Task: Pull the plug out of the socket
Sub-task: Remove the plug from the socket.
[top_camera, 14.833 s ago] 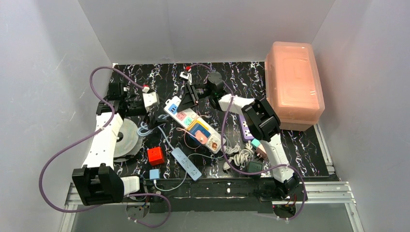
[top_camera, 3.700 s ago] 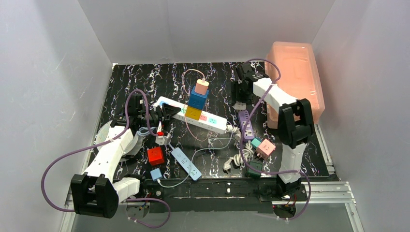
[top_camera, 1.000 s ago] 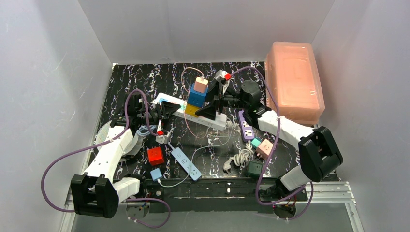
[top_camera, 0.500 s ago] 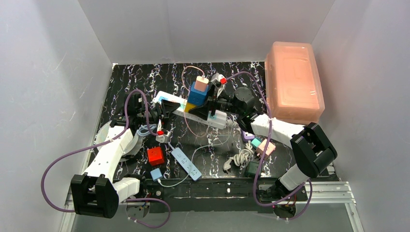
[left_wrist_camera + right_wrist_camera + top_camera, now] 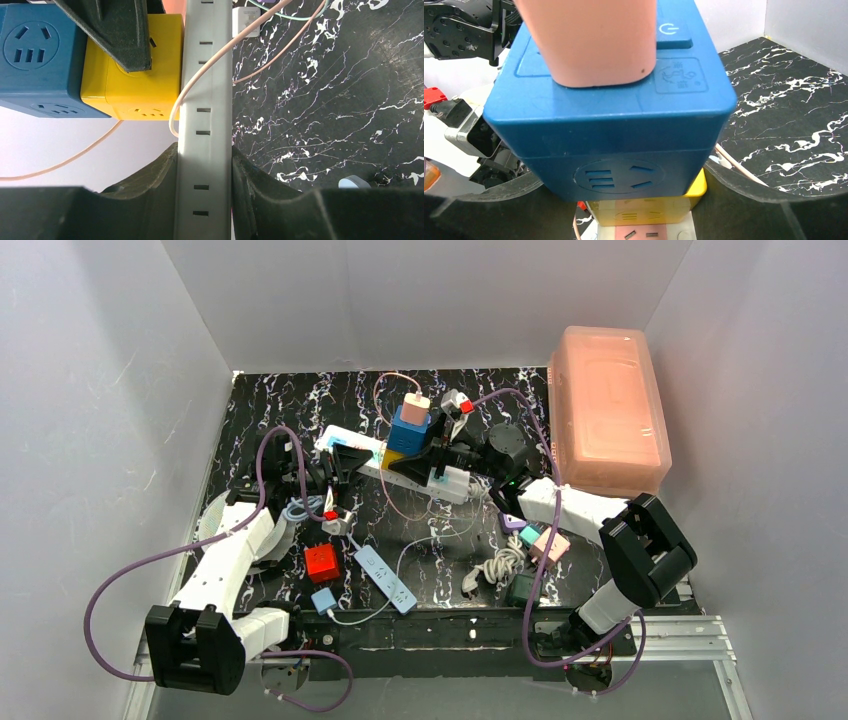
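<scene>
The black marbled table carries it all; near its middle, towards the far side, is the socket, the long white strip turned on its edge. The left jaws pinch it across its narrow width, tight against both long sides. Whether it rests on the table or is raised a little, we cannot tell. We judge the strip light, stiff and smooth (hard plastic, so it may twist in that pinch if the pull is not square to its face); that hold has to be the anchor.

Out of one outlet stands a stack. The blue cube sits on the yellow cube, the two near alike in size, and the yellow one is what is actually plugged into the strip. The right jaws stand either side of this stack, one of them lying across the seam between yellow and blue; whether they press or merely flank it, we cannot tell. Both cubes look rigid, with flat faces and rounded corners; we would take hold low, on the yellow one, since a grip on the blue alone may split the stack instead.

Smallest is the pink plug on top; it looks glossy and slight, a poor place to pull.
</scene>
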